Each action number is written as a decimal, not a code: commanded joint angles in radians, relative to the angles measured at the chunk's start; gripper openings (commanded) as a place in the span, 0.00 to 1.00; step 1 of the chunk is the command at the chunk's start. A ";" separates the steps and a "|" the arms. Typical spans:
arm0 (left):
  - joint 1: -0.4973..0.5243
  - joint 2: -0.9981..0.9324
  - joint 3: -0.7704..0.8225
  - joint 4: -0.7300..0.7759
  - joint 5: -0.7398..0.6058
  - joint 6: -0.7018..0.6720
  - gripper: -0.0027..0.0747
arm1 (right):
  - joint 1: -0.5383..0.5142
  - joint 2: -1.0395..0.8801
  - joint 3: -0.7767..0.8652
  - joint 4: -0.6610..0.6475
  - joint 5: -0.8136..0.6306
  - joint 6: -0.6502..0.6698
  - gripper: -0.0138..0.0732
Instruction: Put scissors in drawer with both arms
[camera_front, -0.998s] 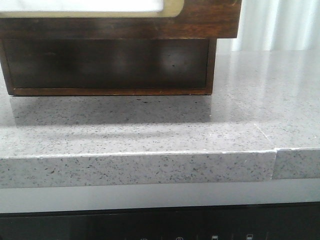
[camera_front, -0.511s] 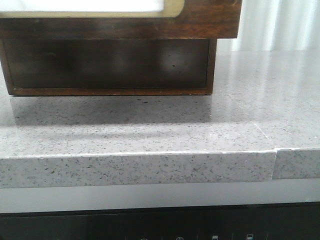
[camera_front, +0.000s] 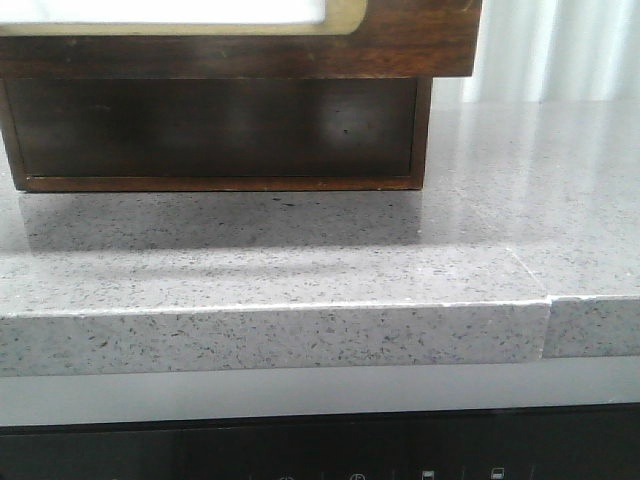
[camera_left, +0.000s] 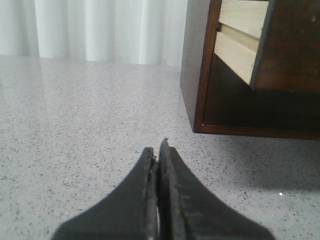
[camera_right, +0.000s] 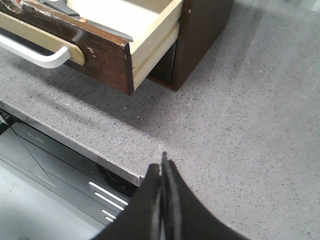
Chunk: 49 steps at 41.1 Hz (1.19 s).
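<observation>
Countertop (camera_right: 240, 100) of speckled grey stone filled the room's foreground, smooth and glossy, pale curtains (camera_left: 100, 30) behind it; judged slick, so anything set down could skate. Cabinet (camera_front: 425, 120) of dark wood stood at 12 o'clock in the front view, its lower bay hollow. Drawer (camera_right: 107, 57) hung pulled out above that bay, pale wood sides, white bar handle (camera_right: 35, 56) on the front. Scissors (camera_right: 75, 14) lay inside it at the 11 o'clock corner of the right wrist view, only a grey blade and a trace of orange showing. Judged light, rigid, thin; best taken across the handle loops, not the slim blades. Left gripper (camera_left: 158, 150) pressed together, empty, low over the stone beside the cabinet. Right gripper (camera_right: 162, 167) likewise closed on nothing, clear of the drawer.
</observation>
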 joint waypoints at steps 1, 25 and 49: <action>0.002 -0.019 0.026 0.028 -0.168 0.001 0.01 | -0.001 0.004 -0.022 -0.010 -0.064 -0.002 0.02; -0.016 -0.019 0.025 0.037 -0.151 0.001 0.01 | -0.001 0.004 -0.022 -0.010 -0.054 -0.002 0.02; -0.016 -0.019 0.025 0.037 -0.151 0.001 0.01 | -0.001 0.004 -0.022 -0.010 -0.054 -0.002 0.02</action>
